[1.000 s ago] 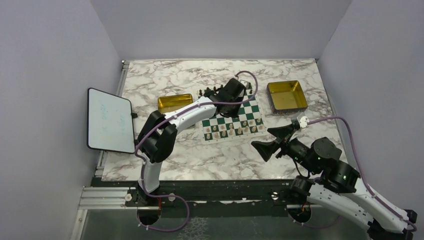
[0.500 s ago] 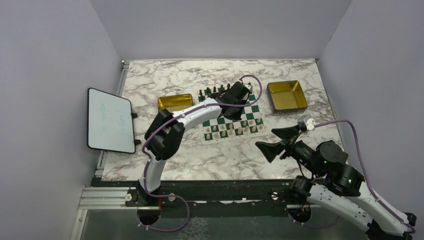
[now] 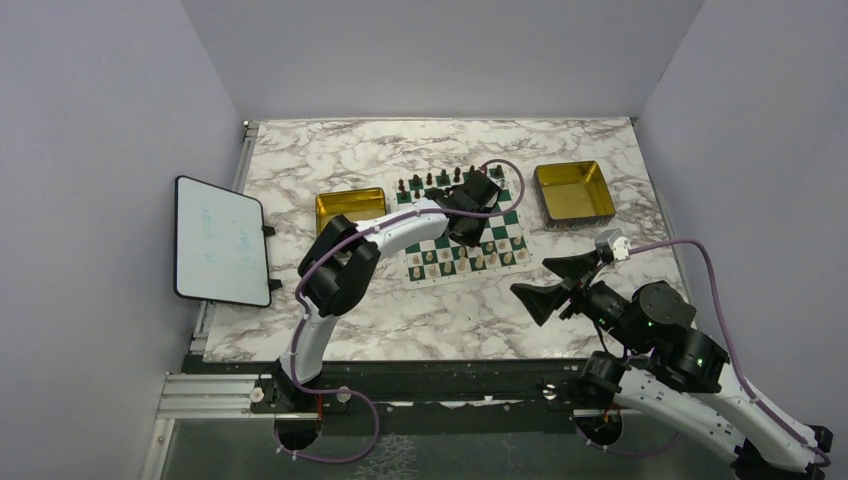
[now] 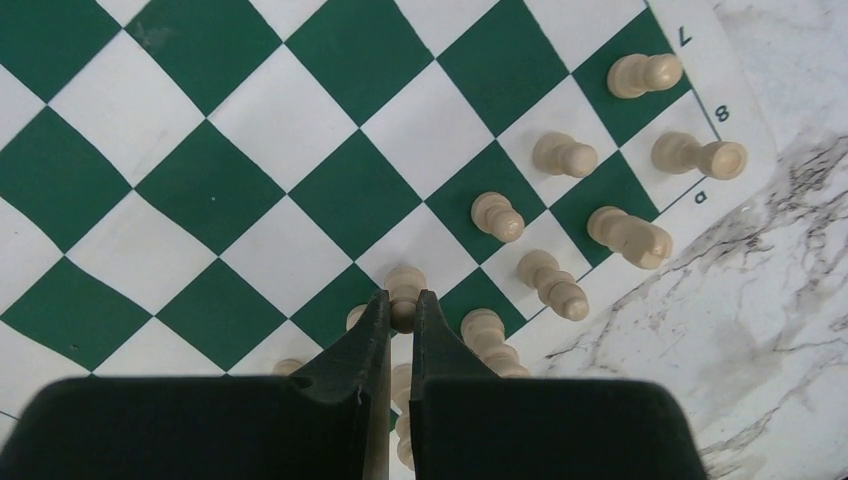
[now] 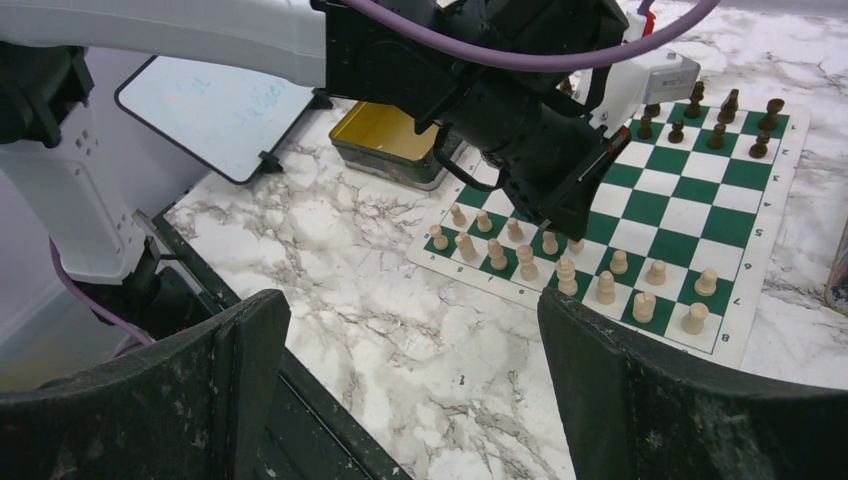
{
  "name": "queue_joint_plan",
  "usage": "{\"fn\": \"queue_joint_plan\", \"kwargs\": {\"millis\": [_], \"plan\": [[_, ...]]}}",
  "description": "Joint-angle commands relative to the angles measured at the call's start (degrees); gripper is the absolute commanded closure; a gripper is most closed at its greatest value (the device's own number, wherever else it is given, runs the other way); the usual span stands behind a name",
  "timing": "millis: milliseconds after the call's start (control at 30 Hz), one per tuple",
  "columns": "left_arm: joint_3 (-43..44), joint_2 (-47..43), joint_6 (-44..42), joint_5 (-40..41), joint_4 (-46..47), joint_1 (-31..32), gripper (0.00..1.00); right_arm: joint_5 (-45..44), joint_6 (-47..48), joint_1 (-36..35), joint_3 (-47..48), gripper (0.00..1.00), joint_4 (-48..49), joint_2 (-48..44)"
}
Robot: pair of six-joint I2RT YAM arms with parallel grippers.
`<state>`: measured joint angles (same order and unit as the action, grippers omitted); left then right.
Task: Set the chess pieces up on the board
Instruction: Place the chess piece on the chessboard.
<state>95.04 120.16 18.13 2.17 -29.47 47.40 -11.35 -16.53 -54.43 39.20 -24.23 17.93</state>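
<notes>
Jaws of left gripper (image 4: 402, 298) nearly together above cream chess pieces (image 4: 565, 156) on the board (image 4: 210, 190); right gripper (image 3: 531, 277) spread wide, empty.

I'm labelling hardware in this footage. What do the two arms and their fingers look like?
Both arms have white links and black joints: the left arm, the right arm. A purple cable loops along each. The left gripper and right gripper have black wedge-shaped fingers; the right arm's joints show small green lights.
</notes>
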Motion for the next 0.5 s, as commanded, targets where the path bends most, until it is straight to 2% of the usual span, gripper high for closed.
{"fn": "queue_joint_plan", "kwargs": {"millis": [0, 467], "plan": [[2.86, 1.72, -0.29, 0.9, -2.13, 0.64, 0.95, -1.46, -0.29, -0.41, 0.69, 0.0, -0.83, -0.44], [4.79, 3.59, -0.33, 0.43, -3.69, 1.55, 0.95, -1.41, -0.43, -0.41, -0.21, 0.0, -0.45, -0.27]]}}
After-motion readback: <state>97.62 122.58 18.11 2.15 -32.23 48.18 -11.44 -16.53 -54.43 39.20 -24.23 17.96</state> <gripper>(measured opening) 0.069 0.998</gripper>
